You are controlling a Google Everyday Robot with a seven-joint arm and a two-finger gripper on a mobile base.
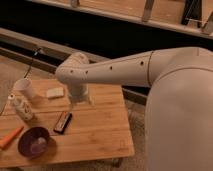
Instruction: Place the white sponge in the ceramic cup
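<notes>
Bamboo table [102, 127], dimly lit: the gripper [79, 101] hangs over its middle, spread wide and holding nothing. Just left of it the white sponge [55, 92] lies flat on the wood. Further left the ceramic cup [24, 87] stands upright. Toward the front are a black bar [63, 122], a white bottle [21, 107] and a purple bowl [34, 141].

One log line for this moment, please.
claw: open, high over table beside white sponge | white sponge: on table, ungrasped | ceramic cup: upright, sponge not inside

arm [115, 70]: glossy white rounded shell, small dark screw dots | gripper [78, 100]: pale, under wrist, over table [100, 132]
</notes>
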